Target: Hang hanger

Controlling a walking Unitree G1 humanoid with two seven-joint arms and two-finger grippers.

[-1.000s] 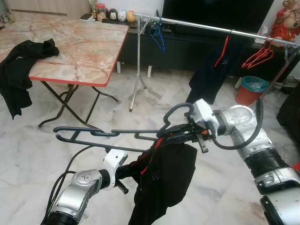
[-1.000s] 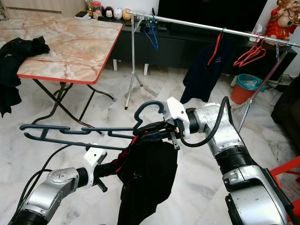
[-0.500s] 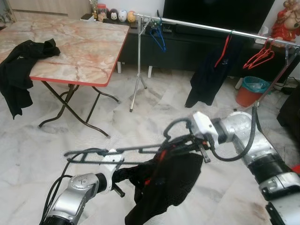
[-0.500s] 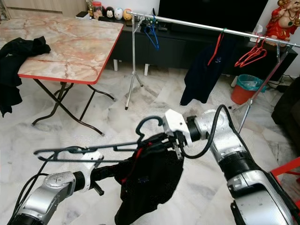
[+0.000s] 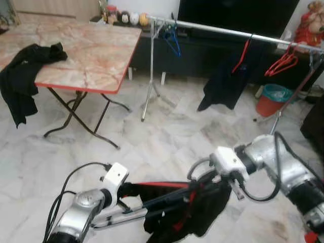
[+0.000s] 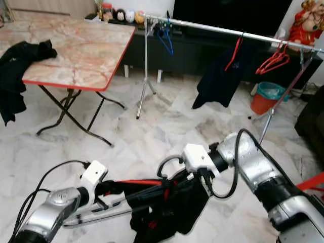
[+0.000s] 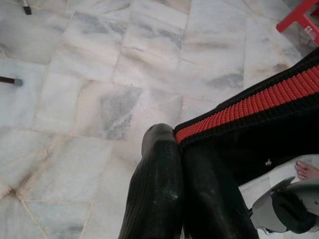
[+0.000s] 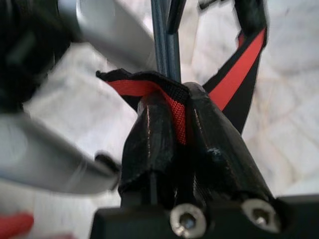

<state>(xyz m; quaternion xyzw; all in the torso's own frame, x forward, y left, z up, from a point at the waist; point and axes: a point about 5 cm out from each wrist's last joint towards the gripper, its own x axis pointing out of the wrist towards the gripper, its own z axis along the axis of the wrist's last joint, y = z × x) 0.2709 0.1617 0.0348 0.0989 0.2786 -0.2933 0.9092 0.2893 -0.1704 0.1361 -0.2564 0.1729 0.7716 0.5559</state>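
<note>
Your right gripper (image 8: 182,124) is clamped on the red-trimmed collar of the black garment (image 6: 169,212), beside the dark metal hanger (image 6: 152,190). Your left gripper (image 7: 184,174) pinches the collar's other side, keeping it spread. Both sit low and near; the silver clothes rail (image 6: 228,31) stands far off, so you'll need to carry it there.
</note>
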